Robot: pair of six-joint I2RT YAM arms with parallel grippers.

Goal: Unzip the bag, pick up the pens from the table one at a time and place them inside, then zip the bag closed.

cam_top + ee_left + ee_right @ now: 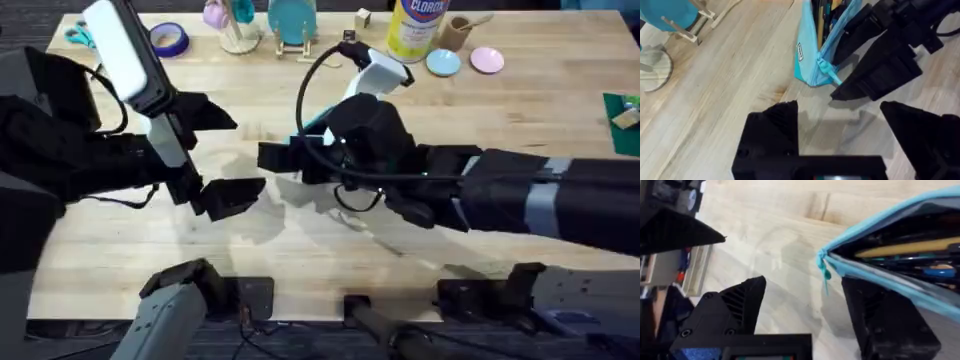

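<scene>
The right gripper (805, 310), jaws spread, hangs beside the bag (900, 260), one finger (890, 320) near its unzipped end. The left gripper (860, 135), also spread, hovers near it. The bag sits mid-table (500, 100), pens (910, 247) inside; a Clorox tub (415, 25) stands at the far edge.

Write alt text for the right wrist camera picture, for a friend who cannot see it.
An open light teal-blue bag rests on the table, its zipper parted so a yellow pen and dark sticks show inside. A small teal zipper pull hangs at the bag's end. The right gripper is open, one finger against the bag's side.
</scene>
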